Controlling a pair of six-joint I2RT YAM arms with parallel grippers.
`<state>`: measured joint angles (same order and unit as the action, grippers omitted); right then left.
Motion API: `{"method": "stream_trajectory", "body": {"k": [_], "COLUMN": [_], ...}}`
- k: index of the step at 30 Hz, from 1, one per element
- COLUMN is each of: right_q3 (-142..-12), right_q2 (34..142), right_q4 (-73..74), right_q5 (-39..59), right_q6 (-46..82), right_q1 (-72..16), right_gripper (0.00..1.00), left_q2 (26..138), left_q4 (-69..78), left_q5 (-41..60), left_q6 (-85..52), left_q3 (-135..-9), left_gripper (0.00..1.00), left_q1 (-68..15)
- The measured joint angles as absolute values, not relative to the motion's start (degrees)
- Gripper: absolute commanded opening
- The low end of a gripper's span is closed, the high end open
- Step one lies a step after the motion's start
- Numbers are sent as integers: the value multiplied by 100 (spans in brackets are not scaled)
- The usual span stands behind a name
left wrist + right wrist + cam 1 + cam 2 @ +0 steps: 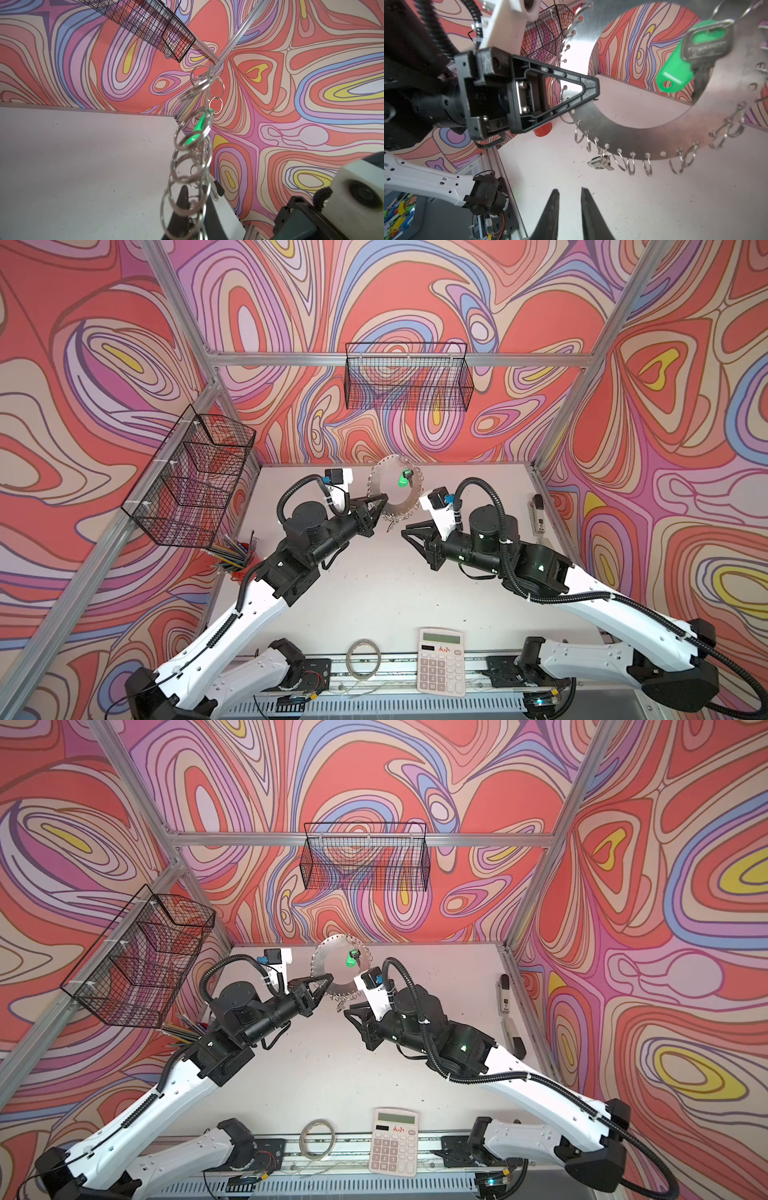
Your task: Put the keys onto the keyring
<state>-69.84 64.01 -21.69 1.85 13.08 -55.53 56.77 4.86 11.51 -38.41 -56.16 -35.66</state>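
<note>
The keyring (400, 513) (345, 993), a flat silver disc with a big hole and wire loops round its edge, stands upright over the table's far middle. My left gripper (384, 499) (195, 191) is shut on its left rim. One of the keys, with a green tag (402, 480) (675, 72), hangs from a loop at the upper right. A small silver key (600, 163) (390, 526) dangles from a loop at the bottom edge. My right gripper (404, 529) (570, 189) is just below that key, jaws slightly open with nothing between them.
At the table's front edge lie a calculator (440, 662) and a translucent tape roll (363, 657). A red cup of pencils (237, 556) stands at the left. Wire baskets (191, 477) (409, 377) hang on the walls. A small white device (537, 514) lies at the right edge.
</note>
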Motion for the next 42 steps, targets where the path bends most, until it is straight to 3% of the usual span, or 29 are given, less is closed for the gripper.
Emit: {"method": "stream_trajectory", "body": {"k": [4, 27, 42], "right_q3": [-7024, -7011, -6831], "right_q2": [6499, 6930, 6991], "right_q4": [-2003, -1481, -1319], "right_q5": [307, -416, -454], "right_q6": [1131, 460, 486], "right_q1": [-5553, -5463, -5328], "right_gripper": [10, 11, 24], "left_q2": [5765, 5878, 5881], "left_q4": [445, 231, 231], "left_q5": [1122, 1223, 1212], "left_q6": [-3979, -4272, -4294], "left_q3": [-5763, -6016, -6025], "left_gripper": [0, 0, 0], "left_q1": [-3566, -3566, -3564]}}
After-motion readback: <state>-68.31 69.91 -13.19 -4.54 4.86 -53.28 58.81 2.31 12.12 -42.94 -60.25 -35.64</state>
